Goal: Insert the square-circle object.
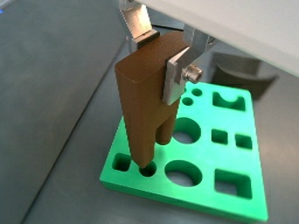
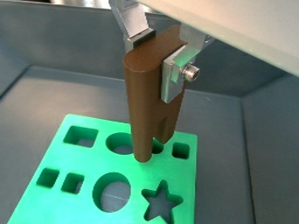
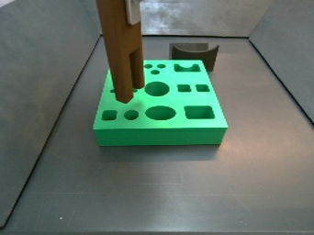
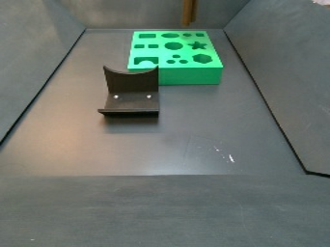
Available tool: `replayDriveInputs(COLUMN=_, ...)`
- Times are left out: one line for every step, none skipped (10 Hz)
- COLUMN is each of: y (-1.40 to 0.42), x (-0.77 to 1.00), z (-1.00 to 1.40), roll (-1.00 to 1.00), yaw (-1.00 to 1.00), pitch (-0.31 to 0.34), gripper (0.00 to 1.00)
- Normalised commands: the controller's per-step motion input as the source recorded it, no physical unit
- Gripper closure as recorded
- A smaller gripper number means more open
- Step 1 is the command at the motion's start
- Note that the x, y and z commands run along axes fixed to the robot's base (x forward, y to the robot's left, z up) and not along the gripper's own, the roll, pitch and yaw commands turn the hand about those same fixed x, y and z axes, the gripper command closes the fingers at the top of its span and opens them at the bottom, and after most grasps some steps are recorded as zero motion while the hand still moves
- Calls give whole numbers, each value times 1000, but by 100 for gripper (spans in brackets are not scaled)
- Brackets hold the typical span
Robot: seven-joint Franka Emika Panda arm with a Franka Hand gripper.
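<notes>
My gripper (image 1: 158, 54) is shut on the upper end of the square-circle object (image 1: 142, 105), a tall brown bar held upright; both wrist views show it (image 2: 146, 96). One silver finger (image 1: 177, 74) presses its side and the other (image 1: 140, 31) the opposite side. The bar's forked lower end stands over the green block (image 1: 208, 157) with shaped holes, by the small holes near one corner. In a side view the bar (image 3: 119, 46) hangs above the block's top (image 3: 160, 135). The pegs have not entered. The gripper is cut off by the frame edge in both side views.
The dark fixture (image 4: 129, 94) stands on the grey floor beside the green block (image 4: 187, 77); it also shows behind the block (image 3: 194, 52). Grey walls enclose the floor. The bar's tip shows at the frame edge (image 4: 188, 12).
</notes>
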Motion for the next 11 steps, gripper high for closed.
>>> replayDriveInputs(y=-203, x=-183, z=-380, roll=-91, yaw=-723, pitch=-14, gripper=100)
replayDriveInputs(y=-277, x=-294, z=-266, roll=-156, yaw=-577, pitch=-47, gripper=100)
replayDriveInputs(y=-283, x=-283, z=-211, roll=-123, yaw=-597, pitch=-54, gripper=100)
replayDriveInputs(y=-83, x=-63, z=-191, roll=-80, yaw=-894, pitch=-61, gripper=100)
replayDriveInputs(y=0, x=0, z=-111, roll=-29, yaw=-1000, pitch=-60, gripper=100)
replayDriveInputs(y=0, x=0, z=-63, roll=-11, yaw=-1000, pitch=-46, gripper=100)
replayDriveInputs(y=0, x=0, z=-51, roll=-4, yaw=-1000, pitch=-43, gripper=100)
replayDriveInputs(y=0, x=0, z=-54, roll=-4, yaw=-1000, pitch=-44, gripper=100)
replayDriveInputs(y=0, x=0, z=-51, roll=-6, yaw=-1000, pitch=-41, gripper=100)
replayDriveInputs(y=0, x=0, z=-29, roll=0, yaw=-1000, pitch=-33, gripper=100)
replayDriveInputs(y=0, x=0, z=-63, roll=0, yaw=-1000, pitch=0, gripper=100)
